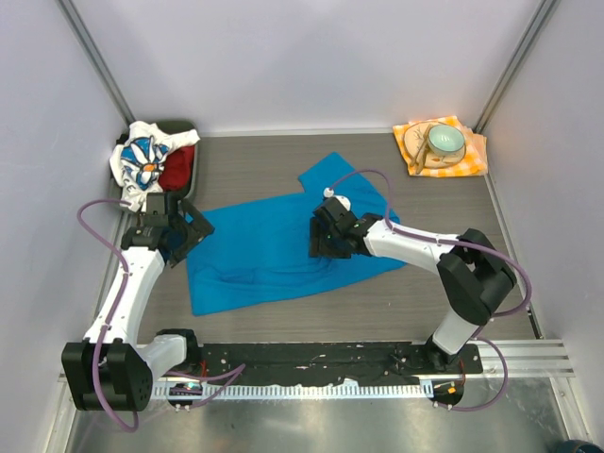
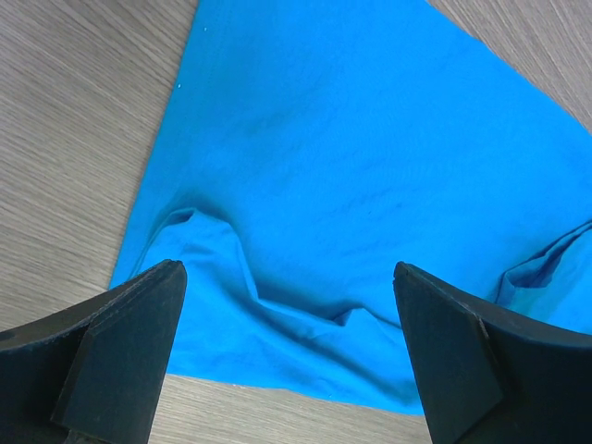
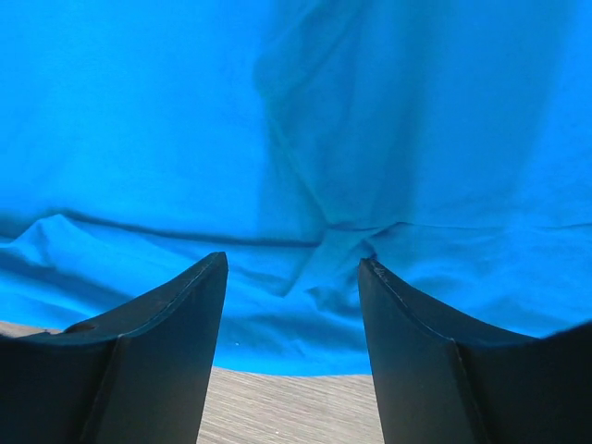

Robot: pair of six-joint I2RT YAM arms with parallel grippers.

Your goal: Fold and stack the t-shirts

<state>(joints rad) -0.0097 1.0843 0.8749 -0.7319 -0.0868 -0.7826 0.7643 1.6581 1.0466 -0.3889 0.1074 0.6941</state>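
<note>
A bright blue t-shirt [image 1: 274, 247] lies spread and rumpled across the middle of the table. My left gripper [image 1: 186, 236] hovers at its left edge, wide open, with a raised wrinkle of the blue t-shirt [image 2: 351, 139] between and beyond the fingertips of the left gripper [image 2: 287, 268]. My right gripper [image 1: 321, 242] is low over the shirt's right part. In the right wrist view the right gripper [image 3: 293, 261] has its jaws partly apart, astride a small fold at the hem of the blue t-shirt [image 3: 296, 120]. A white daisy-print t-shirt [image 1: 142, 160] and a red t-shirt [image 1: 177, 170] sit bunched at the back left.
The daisy and red shirts lie in a dark bin [image 1: 185, 125] against the left wall. At the back right an orange-and-white checked napkin [image 1: 475, 149] carries a pale green bowl [image 1: 445, 140]. Walls close in on three sides.
</note>
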